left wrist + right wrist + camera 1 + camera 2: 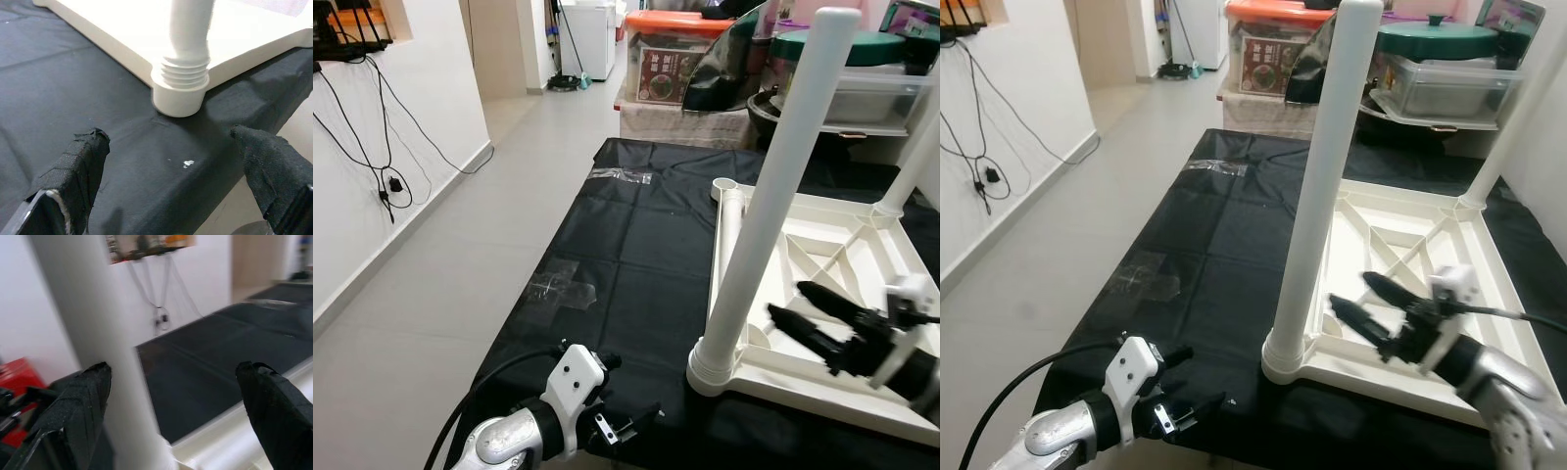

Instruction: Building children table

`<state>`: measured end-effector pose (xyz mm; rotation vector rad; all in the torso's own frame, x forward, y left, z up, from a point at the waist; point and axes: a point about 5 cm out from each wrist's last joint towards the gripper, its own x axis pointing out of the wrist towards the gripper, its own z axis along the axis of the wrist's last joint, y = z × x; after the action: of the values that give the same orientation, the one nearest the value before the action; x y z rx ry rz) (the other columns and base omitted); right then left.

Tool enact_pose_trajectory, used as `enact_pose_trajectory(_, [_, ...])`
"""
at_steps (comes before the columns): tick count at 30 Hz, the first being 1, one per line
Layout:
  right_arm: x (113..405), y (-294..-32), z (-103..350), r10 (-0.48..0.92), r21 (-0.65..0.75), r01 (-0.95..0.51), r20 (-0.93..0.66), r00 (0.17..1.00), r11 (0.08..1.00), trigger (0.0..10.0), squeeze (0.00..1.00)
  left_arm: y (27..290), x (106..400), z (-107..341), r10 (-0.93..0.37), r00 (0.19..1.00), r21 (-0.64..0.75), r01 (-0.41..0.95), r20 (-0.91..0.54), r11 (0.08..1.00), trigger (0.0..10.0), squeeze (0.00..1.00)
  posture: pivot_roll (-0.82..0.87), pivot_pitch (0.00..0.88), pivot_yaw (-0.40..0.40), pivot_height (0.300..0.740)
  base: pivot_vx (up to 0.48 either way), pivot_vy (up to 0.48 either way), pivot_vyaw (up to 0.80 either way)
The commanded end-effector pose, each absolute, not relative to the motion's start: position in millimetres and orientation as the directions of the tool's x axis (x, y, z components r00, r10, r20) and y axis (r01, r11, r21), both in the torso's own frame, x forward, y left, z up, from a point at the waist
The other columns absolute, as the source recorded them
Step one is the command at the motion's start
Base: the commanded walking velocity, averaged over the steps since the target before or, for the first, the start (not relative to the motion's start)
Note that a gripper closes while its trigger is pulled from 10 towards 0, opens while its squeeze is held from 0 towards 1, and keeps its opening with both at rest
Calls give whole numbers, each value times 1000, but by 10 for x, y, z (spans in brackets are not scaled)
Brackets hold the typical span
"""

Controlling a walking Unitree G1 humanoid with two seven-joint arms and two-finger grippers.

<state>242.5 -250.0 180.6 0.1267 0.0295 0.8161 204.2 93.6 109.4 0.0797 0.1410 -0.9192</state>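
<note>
A white children's table top (822, 250) lies upside down on a black cloth (626, 245). One white leg (773, 196) stands upright in the near left corner socket (178, 95), its screw thread showing. A second leg (915, 162) stands at the far right corner. A third leg (726, 235) lies along the table's left edge. My right gripper (785, 301) hovers open over the table's underside, just right of the near leg (93, 308). My left gripper (631, 389) is open, low over the cloth in front of that corner.
Plastic storage bins (675, 54) and a dark pot (1430, 39) crowd the far end of the cloth. Grey floor (460, 255) runs along the left, with a white wall and hanging cables (386, 181). Clear tape patches (563, 289) lie on the cloth.
</note>
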Motion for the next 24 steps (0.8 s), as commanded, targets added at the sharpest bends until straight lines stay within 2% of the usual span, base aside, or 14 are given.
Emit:
enact_pose_trajectory(1, [2457,-2350,1841,781,113,-780,47,623,615,10000,0,945,2014,1102,-795,588,12,805,-148,593,10000,0,216,0,-67,740,0,0,0])
enact_pose_trajectory(6, [2535,-2184,1881,823,77,-825,59,565,560,10000,0,943,1994,1108,-796,587,14,806,-144,592,10000,0,218,0,-68,740,0,0,0])
enact_pose_trajectory(10, [2603,-2010,1994,870,53,-875,91,485,482,10000,0,933,1975,1114,-801,581,22,811,-144,585,10000,0,216,0,-73,740,0,0,0])
enact_pose_trajectory(18, [2736,-1810,2065,875,-4,-879,98,474,477,10000,0,935,1974,1114,-799,583,21,809,-145,587,10000,0,211,0,-72,740,0,0,0])
enact_pose_trajectory(19, [2778,-1738,2062,877,-18,-880,95,472,475,7529,0,932,1976,1112,-800,582,21,810,-145,586,10000,0,213,0,-73,740,0,0,0])
enact_pose_trajectory(20, [2889,-1657,2023,850,-32,-850,71,522,525,0,0,924,1981,1107,-800,582,23,810,-145,586,10000,0,218,0,-74,740,0,0,0])
enact_pose_trajectory(22, [2889,-1657,2023,850,-32,-850,71,522,525,0,0,924,1981,1107,-800,582,23,810,-145,586,10000,0,218,0,-74,740,0,0,0])
enact_pose_trajectory(23, [2935,-1645,2001,817,-39,-817,73,572,576,0,0,922,1985,1106,-799,584,25,809,-145,587,10000,0,220,0,-77,740,0,0,0])
enact_pose_trajectory(24, [2935,-1645,2001,817,-39,-817,73,572,576,0,0,922,1985,1106,-799,584,25,809,-145,587,10000,0,220,0,-77,740,0,0,0])
